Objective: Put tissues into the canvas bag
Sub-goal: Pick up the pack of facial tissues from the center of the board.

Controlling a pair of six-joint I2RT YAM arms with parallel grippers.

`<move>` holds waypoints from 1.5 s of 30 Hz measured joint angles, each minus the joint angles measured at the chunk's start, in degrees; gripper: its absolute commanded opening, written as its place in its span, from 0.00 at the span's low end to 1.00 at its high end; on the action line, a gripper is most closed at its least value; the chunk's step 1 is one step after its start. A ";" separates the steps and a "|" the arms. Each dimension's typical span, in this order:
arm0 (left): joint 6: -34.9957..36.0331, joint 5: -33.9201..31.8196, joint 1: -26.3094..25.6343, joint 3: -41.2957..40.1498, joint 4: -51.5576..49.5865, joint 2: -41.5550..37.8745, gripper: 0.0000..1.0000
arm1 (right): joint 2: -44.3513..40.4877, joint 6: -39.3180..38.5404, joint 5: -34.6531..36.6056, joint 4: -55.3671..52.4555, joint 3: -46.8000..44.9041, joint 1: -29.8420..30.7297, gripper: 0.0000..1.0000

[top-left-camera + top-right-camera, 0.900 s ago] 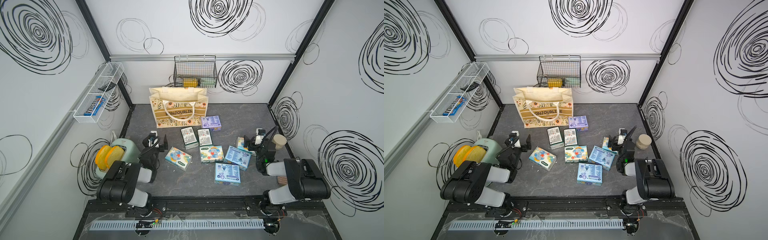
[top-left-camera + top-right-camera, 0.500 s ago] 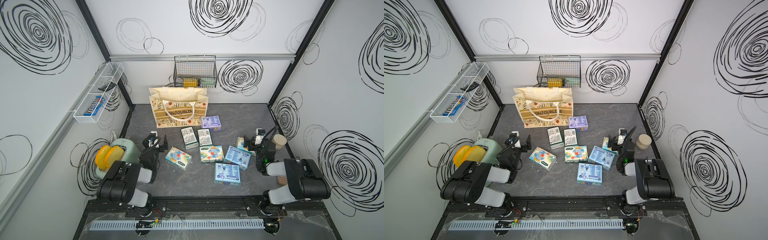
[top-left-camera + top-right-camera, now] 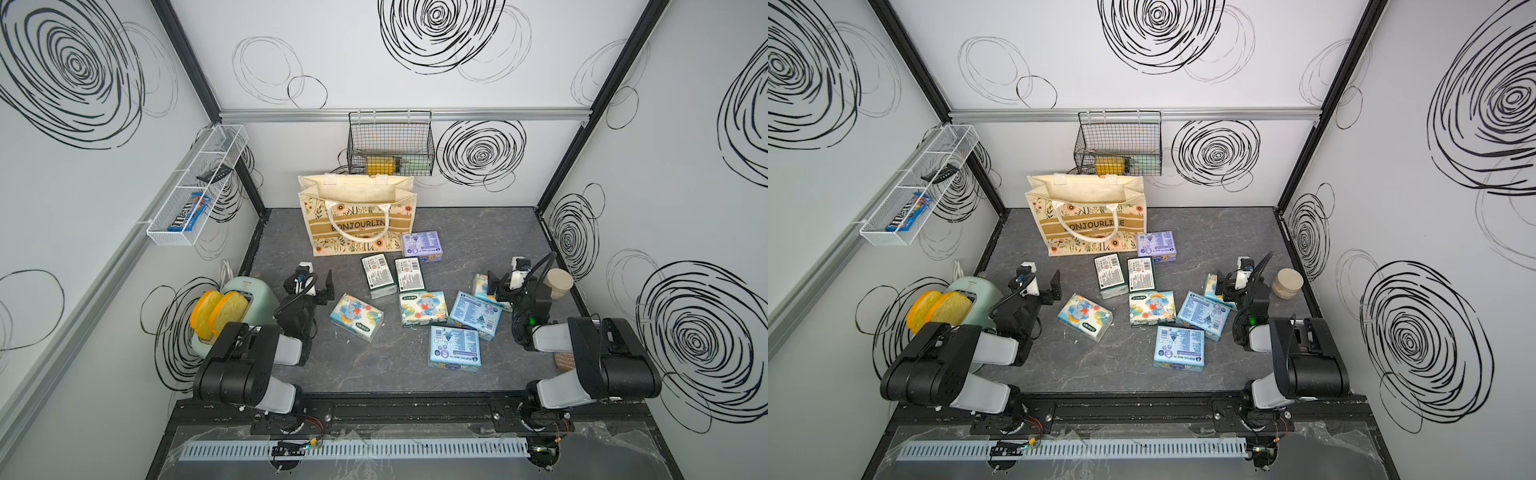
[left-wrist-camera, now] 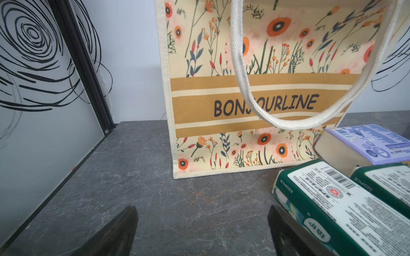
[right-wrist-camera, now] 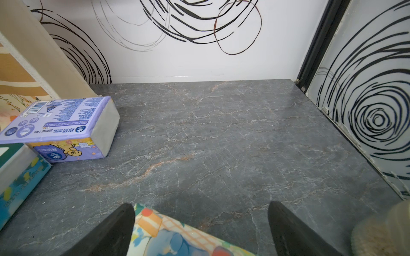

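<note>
The tissues [image 3: 423, 308] are lying scattered on the grey table [image 3: 365, 374] in front of the canvas bag [image 3: 322, 226]. The bag is standing upright and open-topped near the back wall, with one handle hanging over its lettered face. The purple pack [image 3: 422, 243] is sitting just beside the bag's lower corner. Two dark green packs [image 3: 377, 272] are lying side by side just in front of the bag, with elephant-print and light blue packs [image 3: 455, 347] spreading nearer the arms. The left gripper [image 4: 202, 212] is facing the bag with its jaws standing wide apart and holding nothing. The right gripper [image 5: 200, 208] is likewise spread wide over an elephant-print pack [image 5: 177, 237] and is not clamping it. A beige jar [image 3: 559, 283] is standing just beside the right arm, and a mint-green appliance [image 3: 245, 291] is sitting beside the left arm.
</note>
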 measured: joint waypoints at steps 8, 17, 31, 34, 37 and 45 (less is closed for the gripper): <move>0.37 0.50 -0.57 -0.09 0.07 -0.13 0.96 | 0.00 0.02 -0.52 0.00 0.00 -0.37 0.97; 6.67 -7.63 -17.00 -3.34 -9.64 -25.57 0.96 | -7.52 0.11 17.00 0.98 -5.16 8.02 0.98; -12.04 -15.28 -35.98 14.91 -49.33 -54.25 0.96 | -60.00 30.10 13.11 -41.79 5.55 7.96 0.97; -9.88 -20.52 -47.19 23.56 -59.17 -52.85 0.96 | -62.45 32.85 6.78 -49.64 6.10 13.53 0.97; -7.78 -27.26 -58.66 30.03 -67.41 -50.31 0.96 | -61.42 34.42 2.62 -56.04 6.14 21.29 0.98; -11.10 -38.51 -59.19 42.80 -92.26 -46.05 0.96 | -49.00 33.44 10.99 -68.57 11.10 56.33 0.97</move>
